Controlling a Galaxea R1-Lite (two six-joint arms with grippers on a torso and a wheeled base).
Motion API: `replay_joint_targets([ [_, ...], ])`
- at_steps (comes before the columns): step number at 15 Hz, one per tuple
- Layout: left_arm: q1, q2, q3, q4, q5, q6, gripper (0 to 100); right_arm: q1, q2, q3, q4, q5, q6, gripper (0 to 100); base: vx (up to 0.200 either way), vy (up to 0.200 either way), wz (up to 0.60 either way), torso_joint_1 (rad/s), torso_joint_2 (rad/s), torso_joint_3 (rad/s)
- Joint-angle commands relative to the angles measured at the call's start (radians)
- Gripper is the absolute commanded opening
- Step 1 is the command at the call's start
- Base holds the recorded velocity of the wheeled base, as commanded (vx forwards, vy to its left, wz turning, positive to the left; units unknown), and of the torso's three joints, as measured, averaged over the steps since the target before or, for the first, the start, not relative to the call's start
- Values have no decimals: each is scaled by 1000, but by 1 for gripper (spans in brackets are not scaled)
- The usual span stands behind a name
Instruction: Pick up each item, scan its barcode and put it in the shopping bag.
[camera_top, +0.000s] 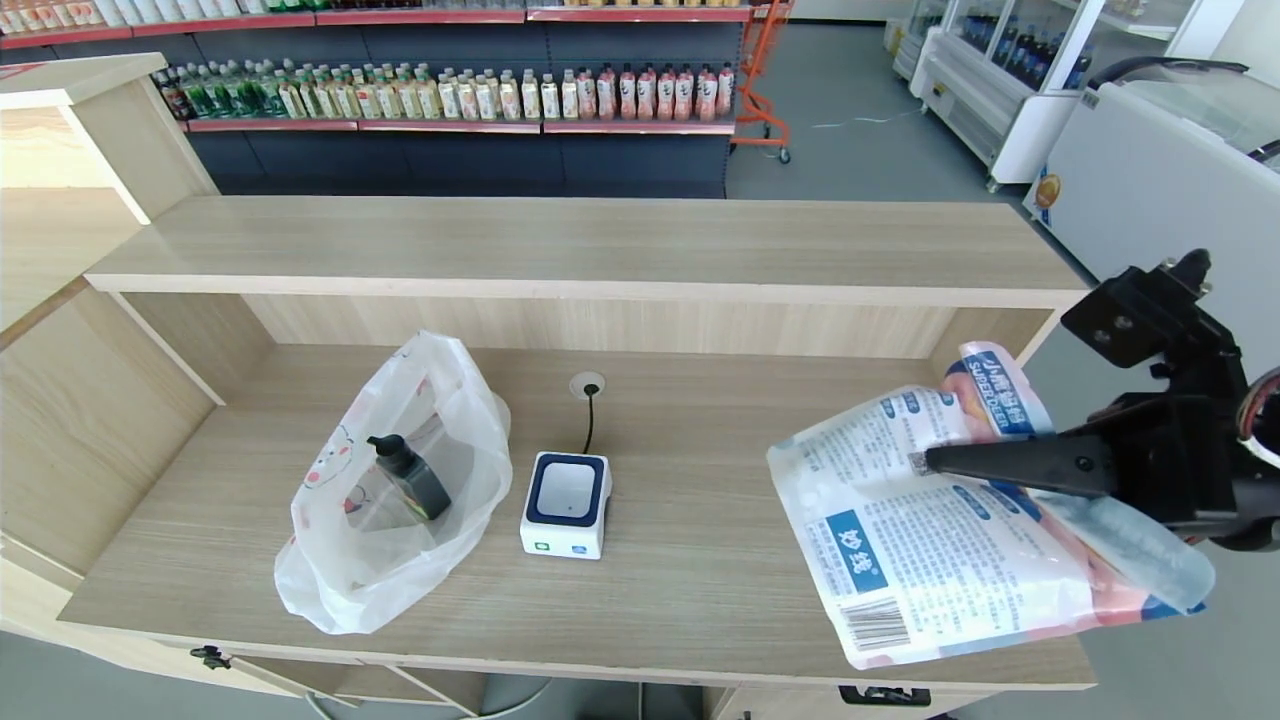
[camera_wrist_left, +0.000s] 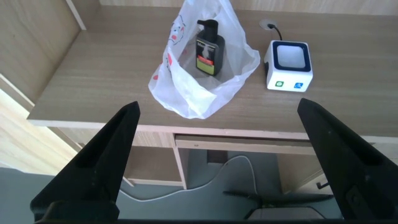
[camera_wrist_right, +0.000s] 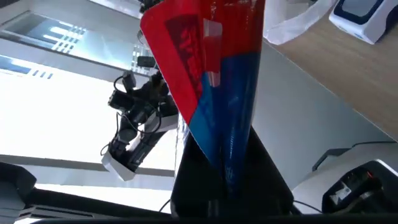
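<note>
Head view findings: a wooden surface (camera_top: 700, 560) with a raised back ledge is recorded. A white, translucent shopping bag (camera_top: 340, 560) is seen standing open on the left part of the surface. A dark pump bottle (camera_top: 412, 480) is contained in it, upright with a slight lean. A small white scanner (camera_top: 566, 503) with a dark-framed window is placed just beside the bag, on its right, with a narrow gap between the two. A black cable (camera_top: 590, 415) is run from the scanner back to a round grommet (camera_top: 587, 383) set in the surface.

The right tool (camera_top: 925, 462) is closed on a large printed pouch (camera_top: 930, 540). The pouch is held above the right end of the surface, well apart from the scanner. One black finger is laid across the pouch's white printed face, which is turned upward toward the head camera. A barcode (camera_top: 875, 622) is noted at the pouch's near corner. In the right wrist view the other face of the pouch is shown, red above blue, clamped between the tool's fingers.

The left tool (camera_wrist_left: 217, 106) is recorded in the left wrist view as spread wide and empty. It is held off the near edge of the surface, in front of the bag.

Beyond the surface, a shelf (camera_top: 460, 125) lined with bottles (camera_top: 450, 95) is noted.
</note>
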Motion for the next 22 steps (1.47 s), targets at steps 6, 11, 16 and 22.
replay_joint_targets([
  [6,0,0,0,0,1,0,100,85,-29,57,9,-3,-74,0,0,0,0,0,0,0],
  [11,0,0,0,0,1,0,100,132,-48,59,40,-3,-72,0,0,0,0,0,0,0],
  [16,0,0,0,0,-1,0,100,149,-59,56,54,-6,-72,0,0,0,0,0,0,0],
  [22,0,0,0,0,-1,0,100,149,-61,56,52,-40,-75,0,0,0,0,0,0,0],
])
